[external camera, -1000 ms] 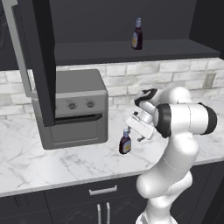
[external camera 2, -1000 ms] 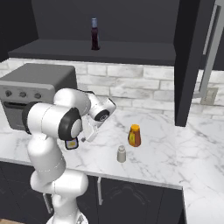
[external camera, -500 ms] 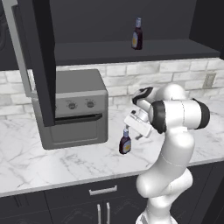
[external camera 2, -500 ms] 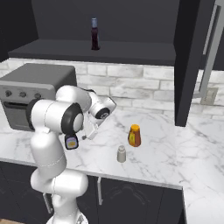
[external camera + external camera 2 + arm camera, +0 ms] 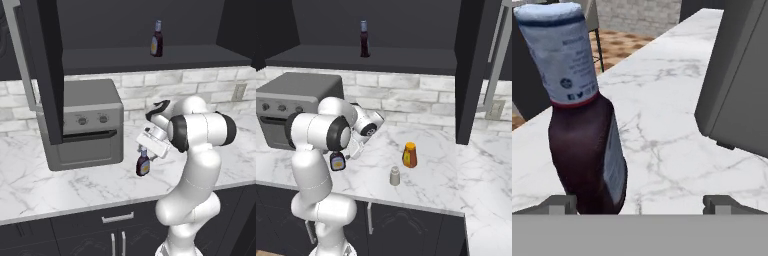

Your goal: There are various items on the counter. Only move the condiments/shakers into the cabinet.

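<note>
A dark brown bottle with a pale blue cap and yellow label stands on the white marble counter. My gripper sits at its neck, open. In the hand view the bottle lies against the left fingertip, with a wide gap to the right one. A second dark bottle stands on the cabinet shelf. The tiny pale shaker and the orange rounded thing stand on the counter to the right of the arm.
The grey toaster oven stands on the counter just left of the bottle. The cabinet's tall dark door hangs open in front of the oven's left side. Another dark door hangs at the right. A wall socket is on the brick backsplash.
The arm's elbow and forearm have shifted slightly to the left. The bottle on the counter has stayed where it was.
</note>
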